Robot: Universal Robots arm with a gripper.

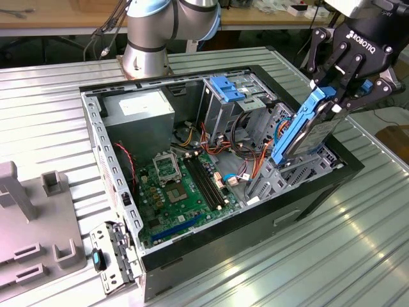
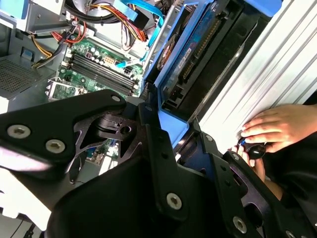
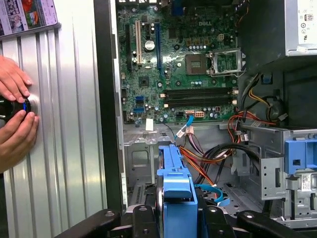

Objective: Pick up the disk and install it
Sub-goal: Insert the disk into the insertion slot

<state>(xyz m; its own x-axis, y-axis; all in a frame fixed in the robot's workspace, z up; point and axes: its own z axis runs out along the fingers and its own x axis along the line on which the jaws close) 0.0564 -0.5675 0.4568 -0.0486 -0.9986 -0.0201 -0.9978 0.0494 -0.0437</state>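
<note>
The disk [image 1: 305, 131], a dark drive in a bright blue carrier, hangs tilted over the open computer case [image 1: 223, 246] on the exterior view's right side. Its lower end reaches down among the grey drive bay rails [image 1: 281, 173] at the case's edge. My gripper [image 1: 337, 97] is shut on the disk's upper end, black fingers on either side of the blue rail. In the first wrist view the blue carrier [image 3: 176, 186] rises between my fingers above the case interior. In the second wrist view the disk [image 2: 198, 54] stretches away from my gripper [image 2: 171, 124].
Inside the case lie the green motherboard [image 1: 179, 185], a power supply [image 1: 137, 112], loose cables and a tall grey cage with a blue bracket [image 1: 227, 88]. A person's hands [image 3: 15, 114] rest on a knob on the ribbed metal table. A grey fixture [image 1: 25, 224] stands at the exterior view's left.
</note>
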